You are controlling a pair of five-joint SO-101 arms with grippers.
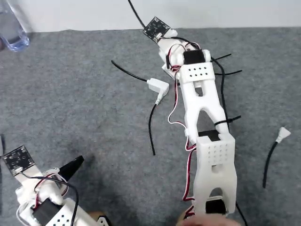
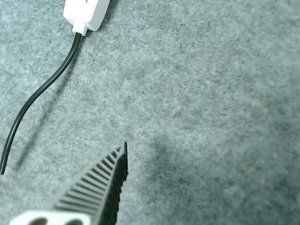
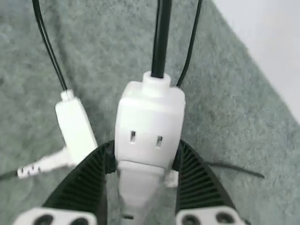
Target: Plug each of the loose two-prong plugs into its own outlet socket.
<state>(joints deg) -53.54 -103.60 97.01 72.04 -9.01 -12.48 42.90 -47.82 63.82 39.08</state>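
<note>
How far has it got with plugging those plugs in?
Done: two plugs look plugged in. In hand: the right tool is clamped on a white outlet socket, and a plug is seated in the socket's end. Left to do: a third plug lies farther off on the grey mat. It needs plugging in.
</note>
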